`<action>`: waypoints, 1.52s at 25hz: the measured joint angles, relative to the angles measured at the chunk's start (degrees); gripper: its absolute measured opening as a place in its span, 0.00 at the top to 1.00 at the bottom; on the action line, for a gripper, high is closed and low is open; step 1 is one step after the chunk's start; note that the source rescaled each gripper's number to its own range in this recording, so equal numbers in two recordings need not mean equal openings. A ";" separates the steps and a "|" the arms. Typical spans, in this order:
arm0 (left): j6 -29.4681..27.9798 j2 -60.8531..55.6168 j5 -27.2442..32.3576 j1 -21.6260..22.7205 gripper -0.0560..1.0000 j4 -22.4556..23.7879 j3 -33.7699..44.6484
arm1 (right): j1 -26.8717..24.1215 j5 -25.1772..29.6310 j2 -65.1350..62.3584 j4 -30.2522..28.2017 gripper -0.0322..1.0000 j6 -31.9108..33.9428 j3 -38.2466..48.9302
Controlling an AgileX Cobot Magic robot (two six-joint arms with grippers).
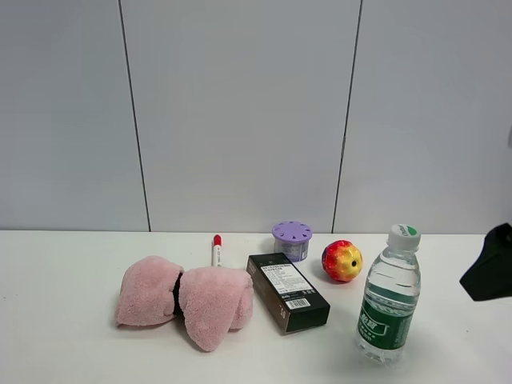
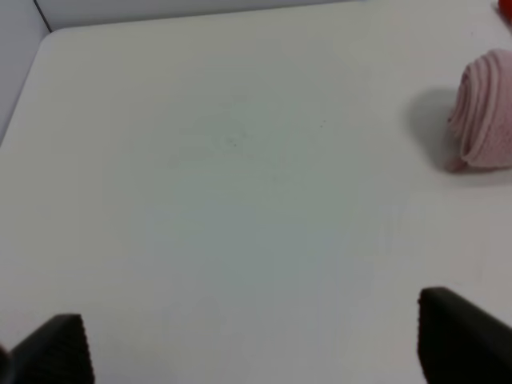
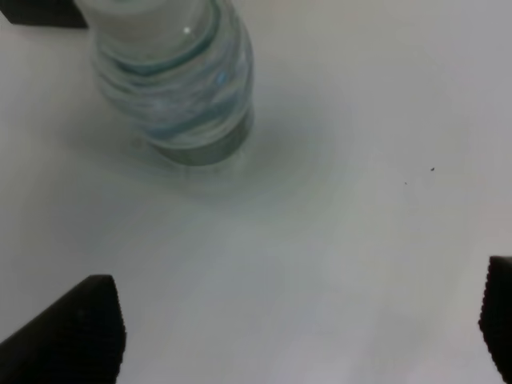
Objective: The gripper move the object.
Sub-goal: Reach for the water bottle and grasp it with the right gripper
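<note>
Though agape, right tool (image 3: 292, 324) empty.

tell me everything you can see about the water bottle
The water bottle is clear ribbed plastic with a white cap that has a green mark on top, and a green label round its lower half. It seems filled with water. It is capped and stands upright on the white table, to the right of the black box. Only the table touches it.
</note>
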 joint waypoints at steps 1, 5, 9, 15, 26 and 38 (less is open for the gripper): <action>0.00 0.00 0.00 0.00 0.00 0.00 0.00 | 0.00 -1.86 1.04 -0.58 0.04 0.00 0.96; 0.00 0.00 0.00 0.00 0.00 0.00 0.00 | 0.00 -9.47 5.64 -2.19 0.04 -0.05 3.78; 0.00 0.00 0.00 0.00 0.00 0.00 0.00 | 0.00 -13.49 9.69 -2.26 0.04 -0.05 4.25; 0.00 0.00 0.00 0.00 0.00 0.00 0.00 | 1.72 -17.44 15.36 -2.26 0.04 -0.84 4.28; 0.00 0.00 0.00 0.00 0.00 0.02 0.00 | 3.32 -25.83 18.40 -2.03 0.05 -9.21 4.28; 0.00 0.00 0.00 0.00 0.00 0.02 0.00 | 7.11 -45.46 18.57 0.80 0.05 -9.42 14.24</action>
